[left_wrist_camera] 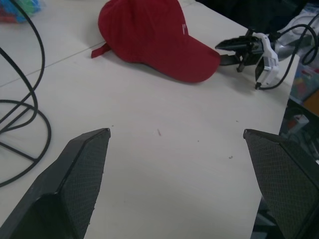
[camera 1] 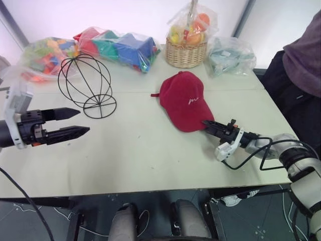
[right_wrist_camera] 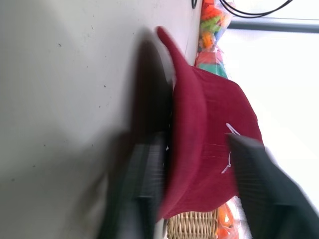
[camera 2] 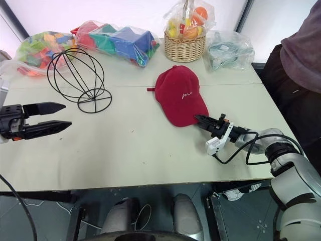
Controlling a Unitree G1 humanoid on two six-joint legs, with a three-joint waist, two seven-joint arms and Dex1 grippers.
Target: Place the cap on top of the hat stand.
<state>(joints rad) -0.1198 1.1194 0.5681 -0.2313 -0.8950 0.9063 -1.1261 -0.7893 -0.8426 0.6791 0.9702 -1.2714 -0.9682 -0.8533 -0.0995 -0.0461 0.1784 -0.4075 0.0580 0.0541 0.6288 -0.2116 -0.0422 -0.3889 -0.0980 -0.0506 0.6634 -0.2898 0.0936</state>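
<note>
Dark red fabric: one cap (camera 1: 184, 100), lying crown-up on the pale bench (camera 1: 140, 150), a little to the 2 o'clock side of the bench's centre, brim toward 5 o'clock, small white script on its front.

Black wire: one hat stand (camera 1: 86, 85), a globe frame on a round ring base, upright, at 10 o'clock from bench centre, well apart from the cap and bare.

Claws, two. The right claw (camera 1: 208, 124) reaches in from 4 o'clock and meets the brim edge; its wrist view shows one finger (right_wrist_camera: 147, 184) under the brim and one above it, closing on the brim, though a firm grip cannot be told. The left claw (camera 1: 75, 122) hangs at 9 o'clock, fingers spread wide, holding nothing, just near the stand's base.

Along the far edge, 11 to 1 o'clock: one woven basket (camera 1: 186, 51) of wrapped, fruit-like items; three clear bags, namely one of small coloured toy pieces (camera 1: 47, 55), one of large coloured blocks (camera 1: 120, 47), one of pale grey-green items (camera 1: 229, 55).

One person's sleeve (camera 1: 303, 55) at 3 o'clock, beside the bench.
</note>
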